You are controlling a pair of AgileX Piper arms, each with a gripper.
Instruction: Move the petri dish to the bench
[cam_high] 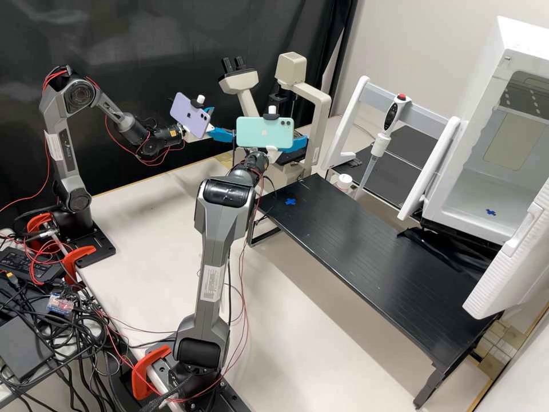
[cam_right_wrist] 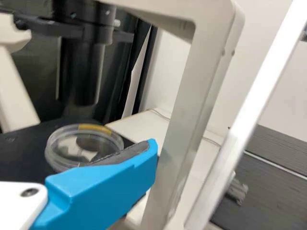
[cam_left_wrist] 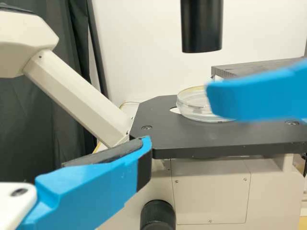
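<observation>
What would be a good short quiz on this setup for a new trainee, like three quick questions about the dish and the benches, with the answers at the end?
1. Fill in the missing word: the tape cross on the raised black bench is ____.

2. Where is the petri dish?
A) On the raised black bench
B) On the black microscope stage
C) Inside the white cabinet

3. True or false: the black cylinder hangs above the petri dish, with a gap between them.

Key: 1. blue; 2. B; 3. true.
</observation>
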